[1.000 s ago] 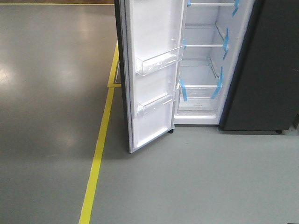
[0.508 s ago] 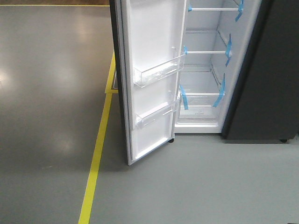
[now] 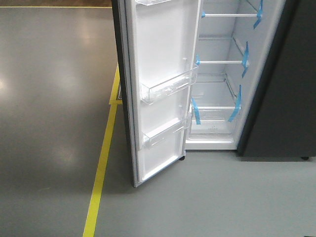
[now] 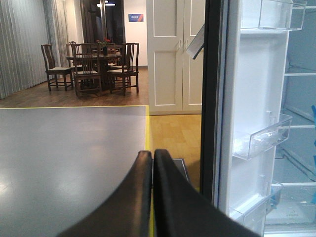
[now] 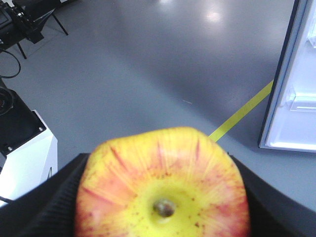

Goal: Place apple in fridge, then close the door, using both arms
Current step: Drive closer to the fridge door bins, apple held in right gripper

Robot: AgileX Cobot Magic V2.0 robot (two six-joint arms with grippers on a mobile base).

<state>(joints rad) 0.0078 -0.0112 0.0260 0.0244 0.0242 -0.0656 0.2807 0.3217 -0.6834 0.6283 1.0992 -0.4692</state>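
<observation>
Apple is clamped in my right tool, stem end toward the wrist camera, filling the lower middle of that view. The black pads press on it from both sides, so that tool is closed on the fruit and carries it clear of the floor. It is not yet in the fridge, which takes up the upper right of the front view with its white cavity exposed. The shelves, edged in blue tape, are bare where I can see them, so any of them could take the fruit. The door stands wide in the upper middle, with its inner lining and clear bins facing me, which leaves an open path to the shelves. My left tool is shut with nothing between its fingers, at bottom centre of its own view, just left of the door's edge. I judge it is held free there to push the door closed once the apple is set down.
</observation>
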